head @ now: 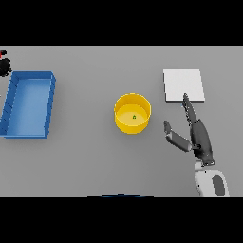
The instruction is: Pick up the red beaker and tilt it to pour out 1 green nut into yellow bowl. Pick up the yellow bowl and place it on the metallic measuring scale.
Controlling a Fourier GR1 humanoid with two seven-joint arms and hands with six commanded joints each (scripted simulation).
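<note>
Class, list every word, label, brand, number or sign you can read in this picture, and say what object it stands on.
None: no readable text anywhere.
Round yellow bowl: plain walls, only a small green nut inside.
Flat square metallic measuring scale: blank top, no display digits visible.
Rectangular blue tray: unmarked.
Dark right hand: no lettering.
Red and black object at the left edge: mostly cut off, no marks can be made out.

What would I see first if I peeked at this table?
The bright yellow bowl in the middle, with one tiny green nut inside it. To its right, the robot's dark right hand is open, its fingers stretched toward the pale square scale at the back. A big blue tray sits far to the left.
</note>
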